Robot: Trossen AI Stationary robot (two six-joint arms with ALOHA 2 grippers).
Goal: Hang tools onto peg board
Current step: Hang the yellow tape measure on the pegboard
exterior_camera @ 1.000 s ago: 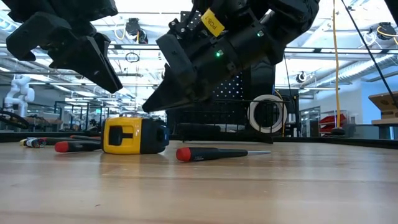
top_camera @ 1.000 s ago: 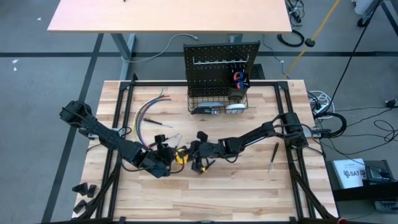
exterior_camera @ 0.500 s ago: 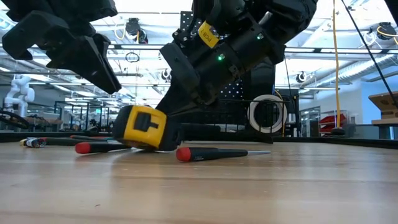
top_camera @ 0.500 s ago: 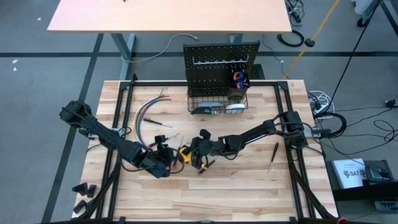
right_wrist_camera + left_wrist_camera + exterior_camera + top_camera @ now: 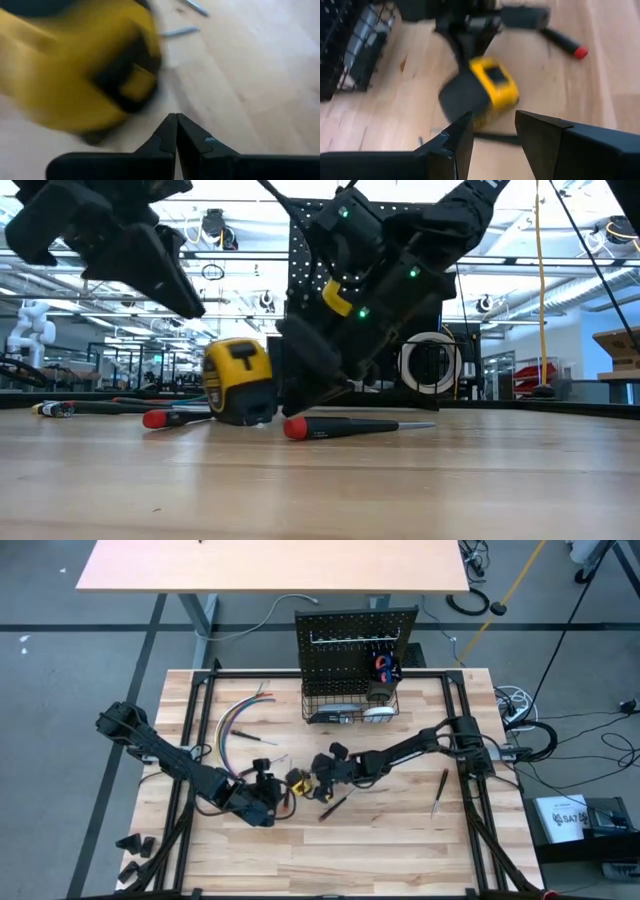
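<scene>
— When we checked the table centre, where did the yellow tape measure (image 5: 297, 783) lie?

— We found it tilted on the wood, at 9 o'clock from the right gripper (image 5: 322, 790), whose fingers were pressed shut on nothing.

— And the left gripper (image 5: 272, 790)?

— We saw it part-open and empty, at 9 o'clock of the tape. At 12 o'clock the peg board (image 5: 355, 635) stood upright.

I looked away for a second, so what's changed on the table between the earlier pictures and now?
The right gripper, fingers shut, has nudged the yellow tape measure from lying flat to tipped up on its edge, shifting it away from the left gripper. Nothing was grasped or released. The left gripper stayed open beside it, and the red-handled screwdriver and peg board are unchanged.
</scene>
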